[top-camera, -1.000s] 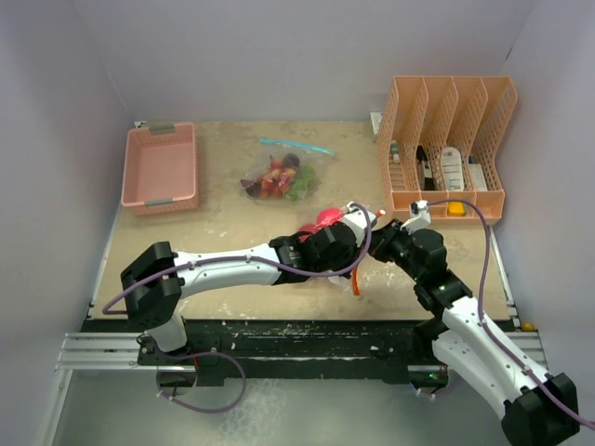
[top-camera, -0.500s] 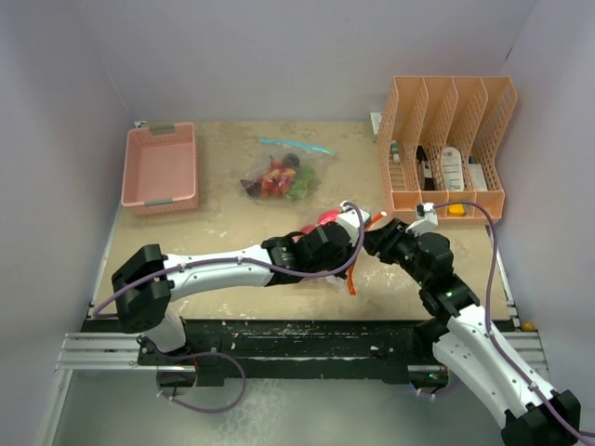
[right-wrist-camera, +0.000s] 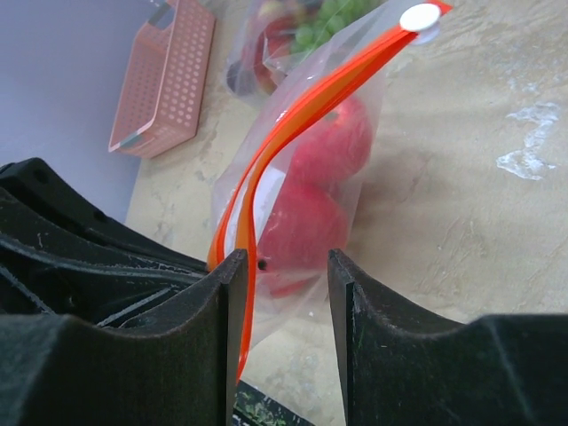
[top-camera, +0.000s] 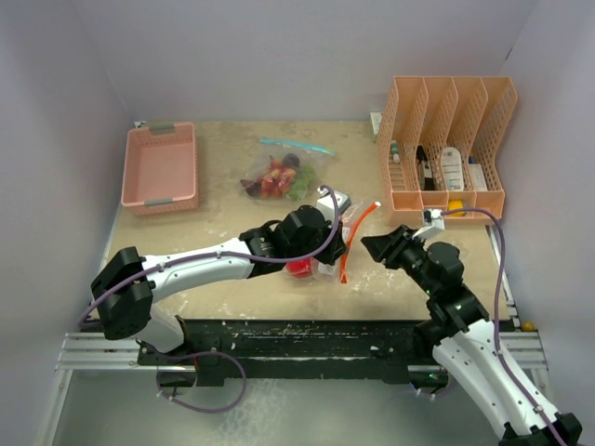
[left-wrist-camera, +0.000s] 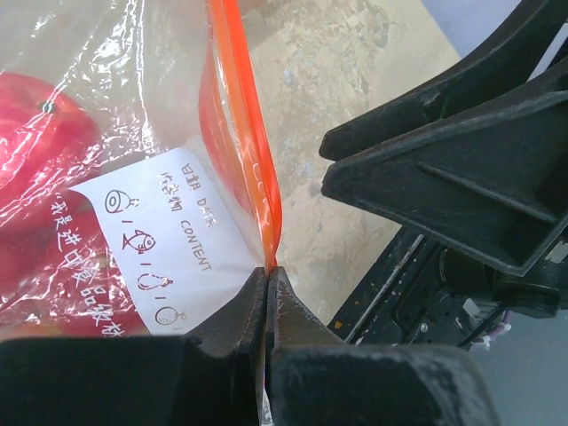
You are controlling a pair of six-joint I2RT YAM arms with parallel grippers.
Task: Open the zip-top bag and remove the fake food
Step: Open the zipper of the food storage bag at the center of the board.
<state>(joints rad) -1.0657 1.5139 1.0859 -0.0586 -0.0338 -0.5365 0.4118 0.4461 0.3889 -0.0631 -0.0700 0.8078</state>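
Note:
A clear zip-top bag (top-camera: 311, 269) with an orange zip strip (top-camera: 358, 237) lies mid-table, holding the fake food: red round fruits (right-wrist-camera: 324, 191). My left gripper (top-camera: 337, 260) is shut on the middle of the strip (left-wrist-camera: 253, 160), beside the bag's white label (left-wrist-camera: 169, 240). The white slider (right-wrist-camera: 420, 18) sits at the strip's far end. My right gripper (top-camera: 372, 246) is open just right of the bag. In its wrist view the right gripper (right-wrist-camera: 286, 266) has the strip against its left finger (right-wrist-camera: 226, 311) and the bag in the gap.
A second clear bag (top-camera: 279, 177) of red and green toy fruit with a teal strip lies further back. A pink basket (top-camera: 160, 167) stands at the back left. An orange file rack (top-camera: 446, 149) with small items stands at the back right.
My left gripper has pulled the bag slightly left and up. My right gripper has dropped back to the right, so the two grippers stand apart. The orange strip now hangs stretched out.

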